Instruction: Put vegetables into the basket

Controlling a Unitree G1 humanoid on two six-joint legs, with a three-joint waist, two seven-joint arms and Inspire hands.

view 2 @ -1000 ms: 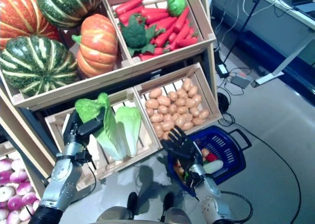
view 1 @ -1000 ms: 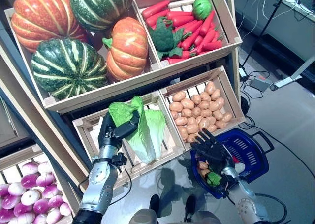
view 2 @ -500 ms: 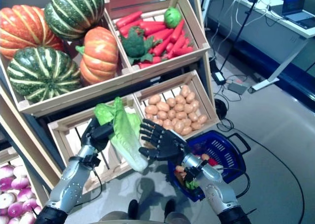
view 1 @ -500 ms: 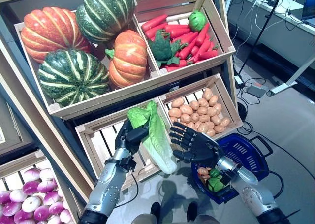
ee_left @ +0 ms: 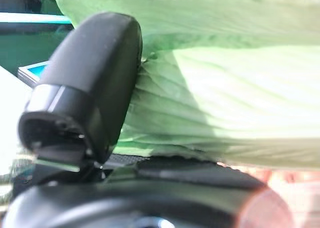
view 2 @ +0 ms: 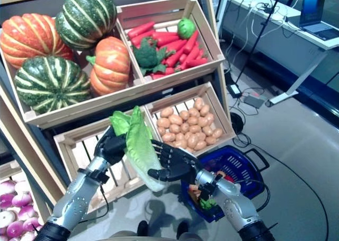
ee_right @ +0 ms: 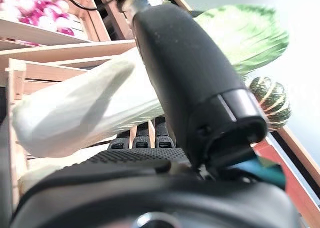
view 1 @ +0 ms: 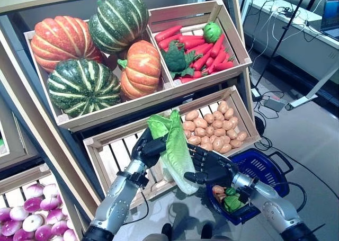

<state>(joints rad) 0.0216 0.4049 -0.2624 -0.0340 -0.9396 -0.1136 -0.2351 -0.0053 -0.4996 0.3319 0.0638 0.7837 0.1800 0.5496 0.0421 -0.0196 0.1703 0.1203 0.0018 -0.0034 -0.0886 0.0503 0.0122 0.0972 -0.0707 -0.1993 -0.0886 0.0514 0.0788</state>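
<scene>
A long green lettuce (view 1: pixel 175 145) hangs in the air in front of the lower crates, leafy end up and pale stem end down. My left hand (view 1: pixel 150 145) is shut on its upper part, the thumb (ee_left: pixel 85 102) pressed over the leaves (ee_left: pixel 225 112). My right hand (view 1: pixel 212 166) has come up beside it. Its fingers lie behind the lettuce's lower half and its thumb (ee_right: pixel 195 87) crosses the pale stem (ee_right: pixel 75 107). The blue basket (view 1: pixel 265 167) stands on the floor below and right of both hands, with orange and green vegetables (view 1: pixel 225 197) in it.
A tilted wooden rack holds pumpkins (view 1: pixel 85 85), carrots with broccoli (view 1: pixel 198 47), potatoes (view 1: pixel 212 130) and a slatted crate (view 1: pixel 114 153) behind the left arm. Purple onions (view 1: pixel 32 220) fill a bin at the lower left. A desk leg and cables (view 1: pixel 312 95) lie to the right.
The left hand has lifted the lettuce out of the slatted crate and carried it right. The right hand has risen from the basket and is open around its lower end. The camera has shifted.
</scene>
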